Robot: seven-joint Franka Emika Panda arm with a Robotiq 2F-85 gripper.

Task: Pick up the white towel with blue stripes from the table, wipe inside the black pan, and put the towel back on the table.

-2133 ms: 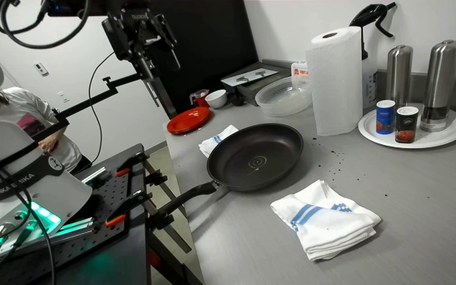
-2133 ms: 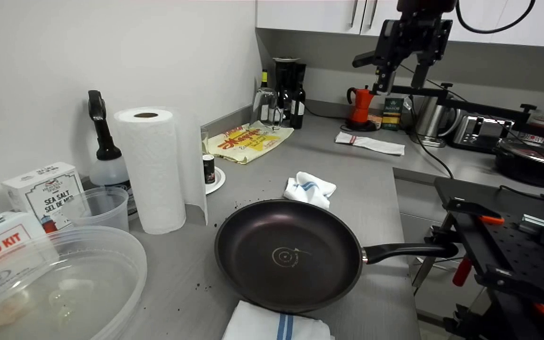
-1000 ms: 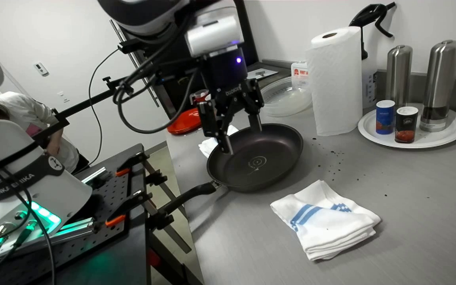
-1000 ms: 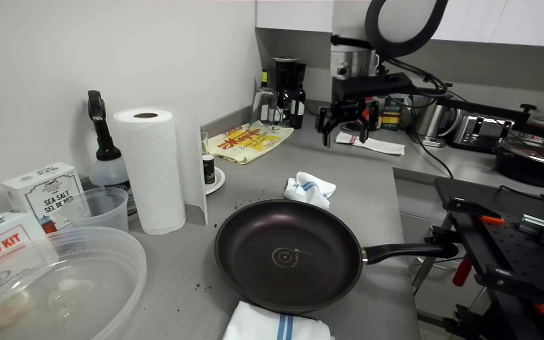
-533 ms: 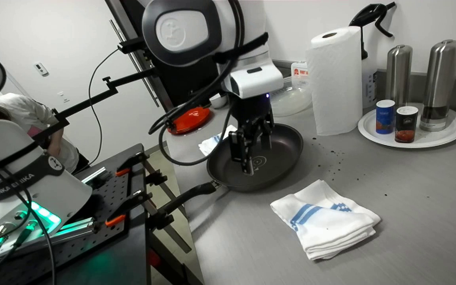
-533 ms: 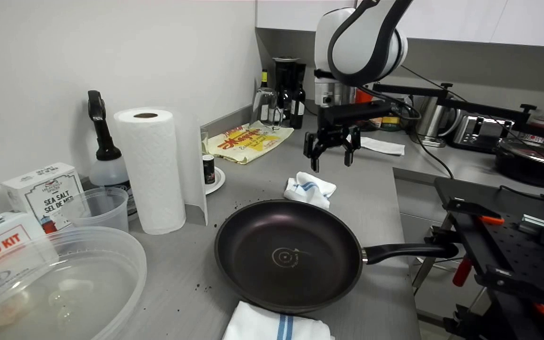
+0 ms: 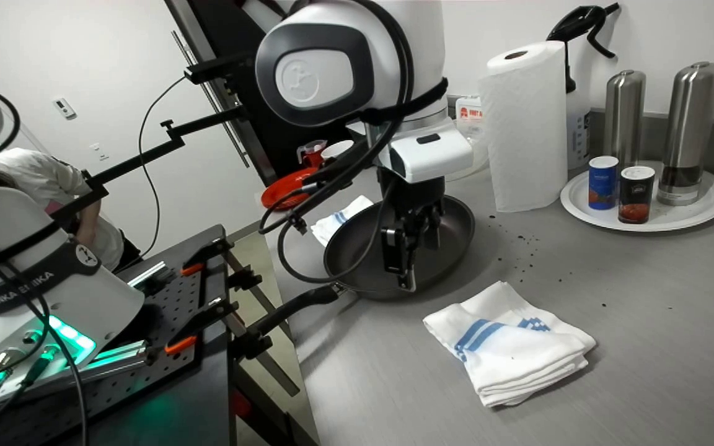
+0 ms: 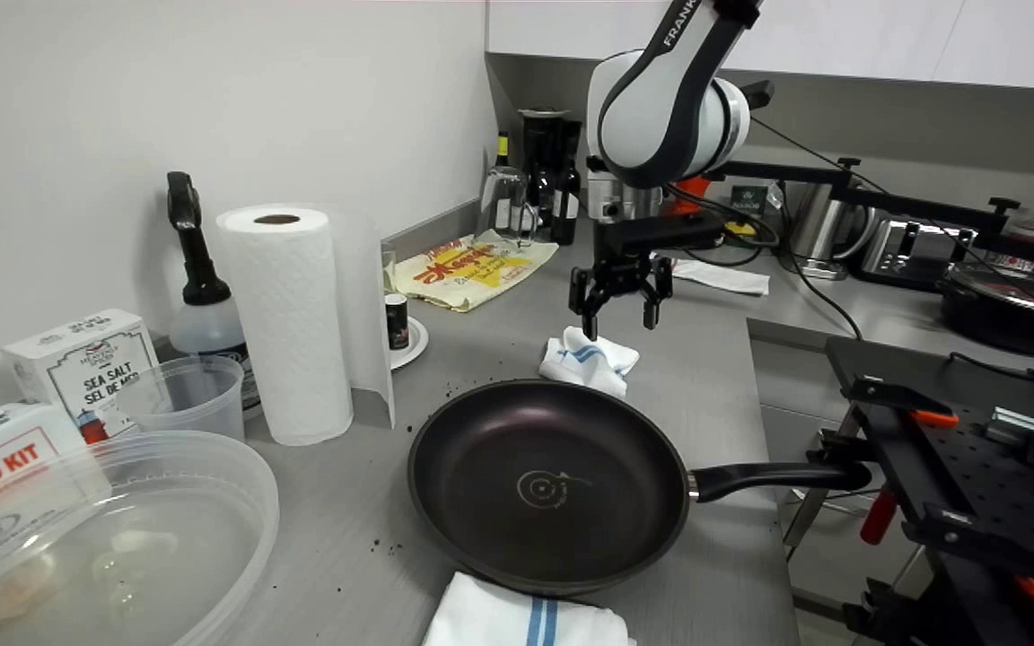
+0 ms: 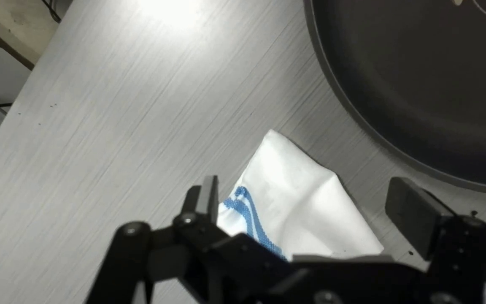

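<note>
A white towel with blue stripes [image 7: 512, 347] lies folded on the grey counter beside the pan. It also shows in an exterior view [image 8: 589, 359] and in the wrist view [image 9: 298, 202]. The black pan [image 7: 354, 244] stands on the counter, also seen in an exterior view [image 8: 548, 484] and in the wrist view [image 9: 437, 84]. My gripper [image 7: 420, 263] is open and empty, pointing down above the towel, apart from it. In the wrist view, the towel lies between the spread fingers [image 9: 304, 185]; its lower part is hidden by the gripper.
A second blue-striped white towel [image 8: 526, 624] lies at the pan's opposite side. A paper towel roll [image 7: 524, 130], a plate [image 7: 691, 217] with shakers and grinders, and a clear plastic tub [image 8: 212, 574] stand near the wall. The pan handle [image 8: 777, 475] overhangs the counter edge.
The arm has swung from high beside the counter to over it. The gripper has moved down toward the towel and stayed open. The towels and the pan have not moved.
</note>
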